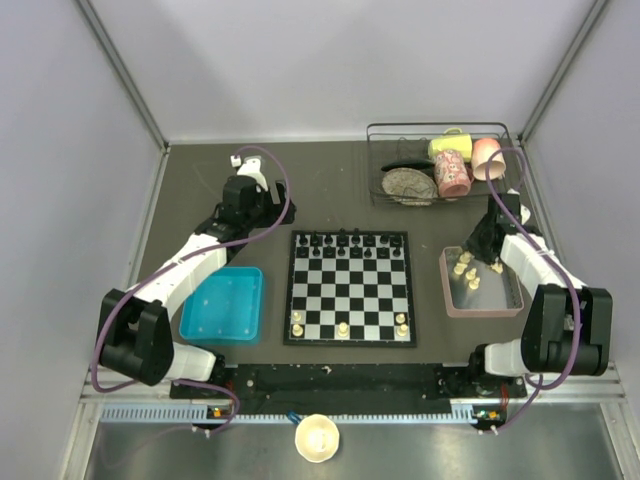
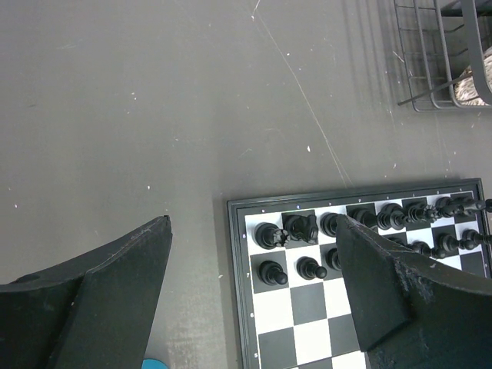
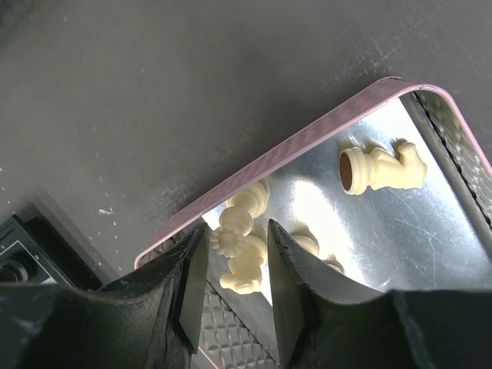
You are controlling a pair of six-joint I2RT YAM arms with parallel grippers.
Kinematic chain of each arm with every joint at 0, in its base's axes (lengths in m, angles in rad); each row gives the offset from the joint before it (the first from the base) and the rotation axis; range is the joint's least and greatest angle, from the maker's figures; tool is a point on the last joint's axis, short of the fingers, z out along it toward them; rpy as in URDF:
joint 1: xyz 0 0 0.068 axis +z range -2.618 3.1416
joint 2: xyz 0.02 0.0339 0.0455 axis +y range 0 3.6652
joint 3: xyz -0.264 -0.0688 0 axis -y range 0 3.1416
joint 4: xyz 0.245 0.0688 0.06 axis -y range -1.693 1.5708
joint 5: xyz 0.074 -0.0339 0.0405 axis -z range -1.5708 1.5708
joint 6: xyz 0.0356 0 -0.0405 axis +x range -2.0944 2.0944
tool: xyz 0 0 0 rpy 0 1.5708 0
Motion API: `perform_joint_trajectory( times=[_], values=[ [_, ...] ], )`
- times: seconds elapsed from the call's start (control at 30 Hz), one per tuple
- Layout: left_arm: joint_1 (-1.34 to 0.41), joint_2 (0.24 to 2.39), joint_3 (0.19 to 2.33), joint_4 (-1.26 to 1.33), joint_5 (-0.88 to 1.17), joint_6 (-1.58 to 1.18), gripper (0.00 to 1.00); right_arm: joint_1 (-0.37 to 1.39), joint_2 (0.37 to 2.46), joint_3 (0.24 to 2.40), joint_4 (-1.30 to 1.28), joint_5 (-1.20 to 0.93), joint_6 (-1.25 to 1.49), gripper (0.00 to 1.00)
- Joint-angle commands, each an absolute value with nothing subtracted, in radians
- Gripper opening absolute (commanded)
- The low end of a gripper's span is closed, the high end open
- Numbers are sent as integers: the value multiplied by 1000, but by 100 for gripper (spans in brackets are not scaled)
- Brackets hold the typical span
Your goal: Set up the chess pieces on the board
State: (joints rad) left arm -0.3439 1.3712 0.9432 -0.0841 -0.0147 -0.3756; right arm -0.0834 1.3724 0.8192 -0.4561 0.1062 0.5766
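Observation:
The board (image 1: 289, 300) lies mid-table with black pieces (image 1: 350, 243) along its far rows and five cream chess pieces (image 1: 343, 328) on its near rows. Several more cream pieces (image 1: 465, 268) lie in the pinkish-grey tray (image 1: 445, 285) to its right. My right gripper (image 1: 482, 250) hangs over that tray's far side. In the right wrist view it (image 3: 236, 231) is narrowly open and straddles a cream crowned piece (image 3: 244, 257); another piece (image 3: 380, 167) lies on its side nearby. My left gripper (image 2: 254, 231) is wide open and empty above the board's (image 2: 307, 304) far left corner.
A blue tray (image 1: 222, 303) sits left of the board. A wire basket (image 1: 440, 165) with cups and a dish stands at the back right. A small cream bowl (image 1: 318, 437) sits at the near edge.

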Motion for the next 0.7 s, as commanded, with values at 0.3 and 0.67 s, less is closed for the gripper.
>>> perform_joint_trajectory(
  times=[0.3, 0.67],
  values=[
    [-336, 1382, 960, -54, -5, -373, 91, -95, 1370, 847, -416, 141, 569, 21],
    [-334, 1381, 960, -52, -5, -374, 91, -95, 1332, 835, -417, 140, 563, 5]
  ],
)
